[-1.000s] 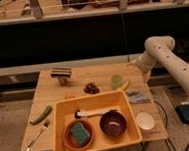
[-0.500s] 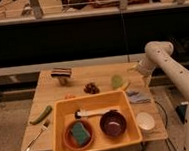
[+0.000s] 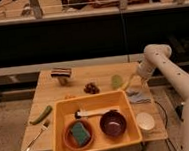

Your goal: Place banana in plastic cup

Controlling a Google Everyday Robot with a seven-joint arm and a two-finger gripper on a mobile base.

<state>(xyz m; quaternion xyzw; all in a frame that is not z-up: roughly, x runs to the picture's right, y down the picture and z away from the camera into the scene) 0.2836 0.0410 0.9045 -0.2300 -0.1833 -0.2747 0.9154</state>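
Front-left corner of the table (image 3: 49, 90): a fork-like utensil (image 3: 36, 137) lies slanted, close to the edge.

Front edge, centre: a yellow tub (image 3: 57, 130) takes up most of the near half. In it, an orange dish (image 3: 69, 140) holds a green sponge (image 3: 80, 133) at front left. A maroon bowl (image 3: 112, 123) sits at front right, and a white-handled brush (image 3: 96, 112) lies along the far wall.

Front-right corner: a white cup (image 3: 145, 121) stands upright, just beside the tub.

Left edge: a green cucumber (image 3: 41, 114) lies at a slant, apart from the tub.

Right edge, mid-depth: a crumpled grey-blue cloth (image 3: 138, 95).

Behind the tub: a dark grape cluster (image 3: 91, 88) near the middle. To its right stands the plastic cup (image 3: 117, 81), upright.

The banana (image 3: 127, 85) shows as a pale yellow streak just right of the cup, outside it, at the tip of the gripper (image 3: 132, 80). The gripper is low over the table between cup and cloth, on a white arm (image 3: 162, 63) reaching in from the right. The gripper is partly open, not clamped on the banana.

Far edge, left of centre: a brown-and-white block (image 3: 62, 74).
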